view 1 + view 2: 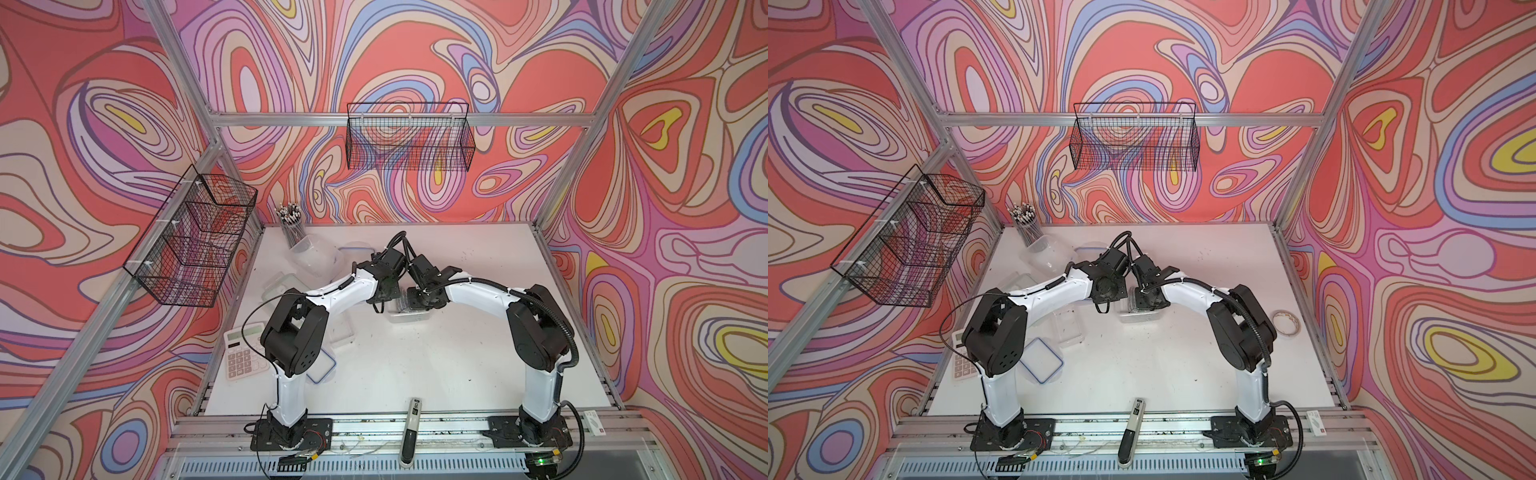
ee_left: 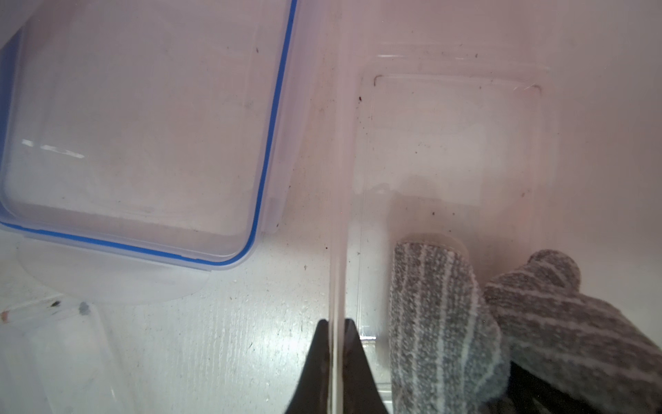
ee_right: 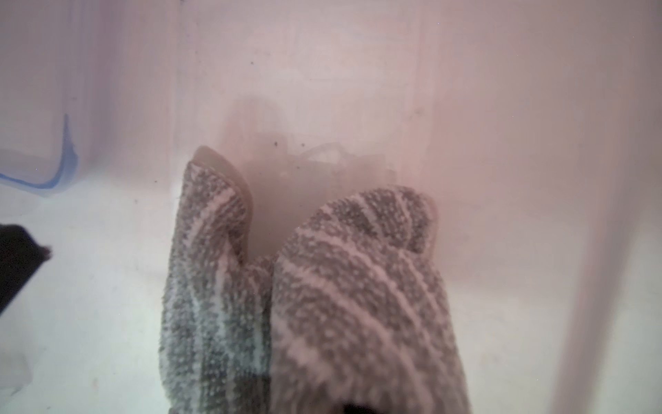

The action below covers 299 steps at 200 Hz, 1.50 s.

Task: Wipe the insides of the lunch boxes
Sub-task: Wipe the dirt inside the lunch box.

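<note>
White, speckled table (image 1: 415, 365) inside aluminium frame; swirl-print walls all round. Back basket (image 1: 409, 137) on rear rail, left basket (image 1: 195, 237) on side rail. Pen cup (image 1: 293, 235) at far left corner, calculator (image 1: 239, 353) near left edge, tape roll (image 1: 1286, 322) at right. Both arms arched over centre, hiding much of small tub (image 1: 409, 319). Big tub (image 1: 320, 257) beside pen cup; mid tub (image 1: 343, 328) and blue-rimmed lid (image 1: 1041, 359) by left arm. Left pincer (image 2: 336, 329) narrow, nipping small tub's wall. Right pincer (image 1: 417, 300) wrapped in cloth (image 3: 304, 286), down inside small tub; striped grey cloth tips at its floor.
</note>
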Motion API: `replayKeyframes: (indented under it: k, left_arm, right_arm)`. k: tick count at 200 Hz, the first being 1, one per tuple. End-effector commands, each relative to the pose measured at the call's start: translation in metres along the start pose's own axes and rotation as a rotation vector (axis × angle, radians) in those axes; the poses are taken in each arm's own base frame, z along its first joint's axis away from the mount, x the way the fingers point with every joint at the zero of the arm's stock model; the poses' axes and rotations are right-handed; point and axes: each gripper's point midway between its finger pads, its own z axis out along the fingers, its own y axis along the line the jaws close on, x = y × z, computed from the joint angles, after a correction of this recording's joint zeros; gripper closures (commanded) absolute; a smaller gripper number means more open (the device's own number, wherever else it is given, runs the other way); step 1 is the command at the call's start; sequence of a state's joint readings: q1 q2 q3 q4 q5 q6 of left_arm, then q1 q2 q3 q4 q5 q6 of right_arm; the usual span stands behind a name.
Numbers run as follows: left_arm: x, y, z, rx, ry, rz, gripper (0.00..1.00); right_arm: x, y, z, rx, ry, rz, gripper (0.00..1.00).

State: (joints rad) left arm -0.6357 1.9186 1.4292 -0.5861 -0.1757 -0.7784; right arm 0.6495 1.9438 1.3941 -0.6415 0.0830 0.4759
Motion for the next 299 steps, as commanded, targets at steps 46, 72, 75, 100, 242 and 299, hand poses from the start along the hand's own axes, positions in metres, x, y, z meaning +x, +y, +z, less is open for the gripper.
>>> replayKeyframes:
  k: [46, 72, 75, 100, 242, 299]
  left_arm:
    - [0.010, -0.010, -0.001, 0.022, 0.032, 0.008, 1.00]
    - [0.011, -0.011, -0.002, 0.028, 0.035, 0.007, 1.00]
    - [0.011, -0.011, -0.002, 0.028, 0.036, 0.007, 1.00]
    - [0.011, -0.012, -0.002, 0.032, 0.040, 0.007, 1.00]
    - [0.004, 0.003, -0.007, -0.050, 0.002, 0.051, 1.00]
    - [0.004, 0.000, -0.005, -0.051, 0.016, 0.080, 1.00]
  right_arm:
    - [0.013, 0.067, 0.015, -0.292, 0.073, 0.016, 1.00]
    - [0.007, 0.095, 0.014, -0.447, 0.074, 0.058, 1.00]
    - [0.006, 0.098, 0.013, -0.463, 0.071, 0.061, 1.00]
    - [0.000, 0.110, 0.007, -0.556, 0.057, 0.083, 1.00]
    - [-0.005, -0.038, -0.036, 0.220, -0.103, -0.054, 1.00]
    - [-0.036, -0.015, -0.052, 0.121, -0.206, -0.052, 1.00]
